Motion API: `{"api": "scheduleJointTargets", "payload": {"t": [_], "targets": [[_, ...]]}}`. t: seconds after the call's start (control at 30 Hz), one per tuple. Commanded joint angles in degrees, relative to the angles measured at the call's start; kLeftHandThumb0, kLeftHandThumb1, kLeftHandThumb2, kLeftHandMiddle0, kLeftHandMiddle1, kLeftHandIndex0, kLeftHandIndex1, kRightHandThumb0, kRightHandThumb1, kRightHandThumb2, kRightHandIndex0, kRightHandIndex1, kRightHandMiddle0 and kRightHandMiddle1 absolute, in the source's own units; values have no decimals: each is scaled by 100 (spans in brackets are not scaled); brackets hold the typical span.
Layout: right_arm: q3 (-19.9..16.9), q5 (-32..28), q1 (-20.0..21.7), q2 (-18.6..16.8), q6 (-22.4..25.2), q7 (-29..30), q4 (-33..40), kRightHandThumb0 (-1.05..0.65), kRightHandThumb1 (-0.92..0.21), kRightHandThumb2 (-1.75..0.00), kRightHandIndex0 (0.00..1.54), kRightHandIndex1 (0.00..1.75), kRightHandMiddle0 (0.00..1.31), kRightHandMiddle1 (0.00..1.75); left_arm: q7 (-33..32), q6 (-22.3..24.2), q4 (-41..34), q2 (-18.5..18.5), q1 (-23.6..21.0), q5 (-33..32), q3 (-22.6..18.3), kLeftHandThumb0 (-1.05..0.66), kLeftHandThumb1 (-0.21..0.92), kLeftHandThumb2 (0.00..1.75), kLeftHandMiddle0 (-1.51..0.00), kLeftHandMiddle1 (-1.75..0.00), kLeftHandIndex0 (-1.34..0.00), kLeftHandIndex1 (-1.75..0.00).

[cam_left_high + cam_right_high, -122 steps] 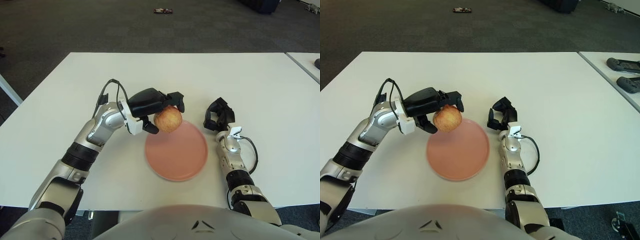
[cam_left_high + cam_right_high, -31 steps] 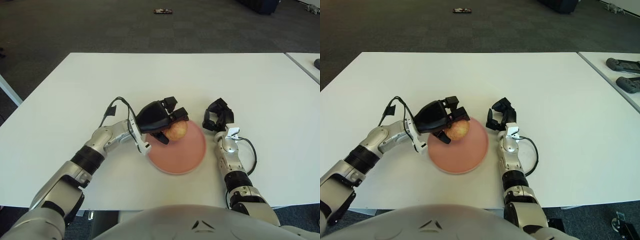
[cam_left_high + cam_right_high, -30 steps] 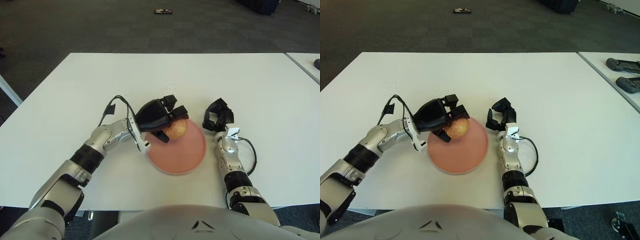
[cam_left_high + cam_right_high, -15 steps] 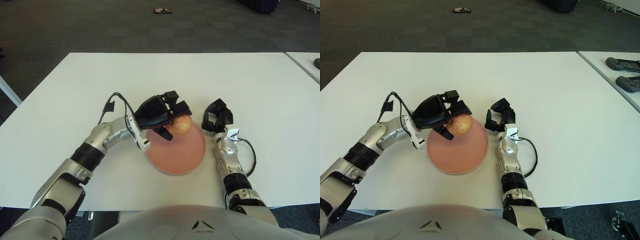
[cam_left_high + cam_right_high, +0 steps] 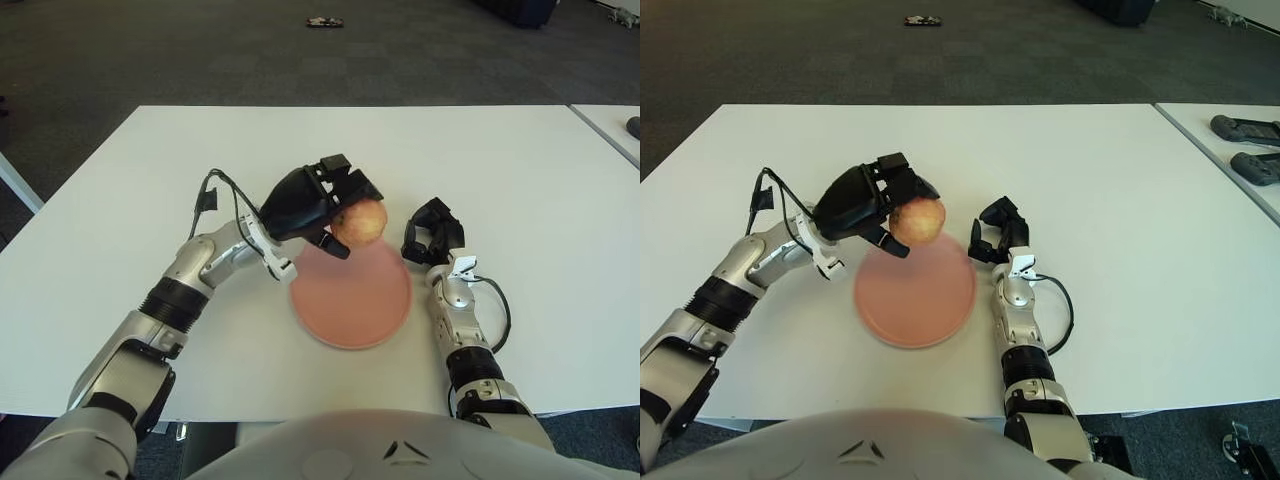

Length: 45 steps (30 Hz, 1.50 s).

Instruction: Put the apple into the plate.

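Left hand (image 5: 318, 203) fingers wrap the apple (image 5: 359, 221) from above and from its left, so the fruit hangs from the grip instead of sitting on anything. The apple is in the air over the far edge of the pink plate (image 5: 352, 301), clear of the plate's surface, though fruit and dish overlap in both eye views. Judging by that, the apple is not yet in the plate, and the hold looks kept so that the fruit cannot roll off the table (image 5: 120, 200) before it is set down. Coming down nearer the plate's middle would seem the safer choice, since a round apple released at the rim could roll out.

The left arm reaches forward and inward from the robot's left, elbow low near the table, forearm rising toward the wrist, with the back of the hand turned up and the fingers curled down round the fruit. A thin black cable (image 5: 214, 190) loops above the forearm.

The right hand (image 5: 433, 232) shows just beside the plate's right edge, holding nothing, its dark fingers loosely curled. Its forearm runs back toward the body along the table, a cable (image 5: 502, 309) looping beside it.
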<state>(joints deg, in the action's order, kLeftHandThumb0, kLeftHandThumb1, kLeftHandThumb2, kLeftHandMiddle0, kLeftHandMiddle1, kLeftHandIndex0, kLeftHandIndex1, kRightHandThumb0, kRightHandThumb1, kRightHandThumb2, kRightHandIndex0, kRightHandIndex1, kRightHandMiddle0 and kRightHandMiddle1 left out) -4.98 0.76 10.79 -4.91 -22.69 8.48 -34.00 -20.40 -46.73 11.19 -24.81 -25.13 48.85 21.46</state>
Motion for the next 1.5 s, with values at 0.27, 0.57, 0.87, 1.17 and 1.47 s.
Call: {"api": "scheduleJointTargets", "payload": {"t": [0.27, 0.57, 0.87, 1.17, 1.47], "targets": [[-74, -147, -172, 4, 36, -196, -480, -47, -32, -130, 114, 175, 61, 175, 439, 30, -196, 20, -75, -287, -108, -39, 70, 82, -60, -175, -33, -175], [-110, -178, -168, 2, -12, -286, -494, -47, -32, -130, 113, 175, 60, 175, 471, 92, -239, 35, -15, -188, -130, -39, 69, 84, -60, -175, -34, -175], [-132, -199, -152, -1, 78, -294, -496, -48, -31, -132, 113, 175, 62, 175, 2304, 666, -668, -416, 19, -528, 135, -97, 90, 81, -6, -62, -6, -98], [-91, -17, -94, 48, -23, -81, -689, -50, -25, -140, 121, 175, 67, 175, 3789, 950, -1032, -734, -22, -1008, 216, -105, 92, 60, 0, -2, 0, -7], [-60, 101, -107, 57, -54, 86, -689, -52, -19, -147, 124, 175, 71, 175, 4328, 1119, -1267, -826, -1, -1150, 147, -105, 92, 43, 0, 0, 0, 0]]}}
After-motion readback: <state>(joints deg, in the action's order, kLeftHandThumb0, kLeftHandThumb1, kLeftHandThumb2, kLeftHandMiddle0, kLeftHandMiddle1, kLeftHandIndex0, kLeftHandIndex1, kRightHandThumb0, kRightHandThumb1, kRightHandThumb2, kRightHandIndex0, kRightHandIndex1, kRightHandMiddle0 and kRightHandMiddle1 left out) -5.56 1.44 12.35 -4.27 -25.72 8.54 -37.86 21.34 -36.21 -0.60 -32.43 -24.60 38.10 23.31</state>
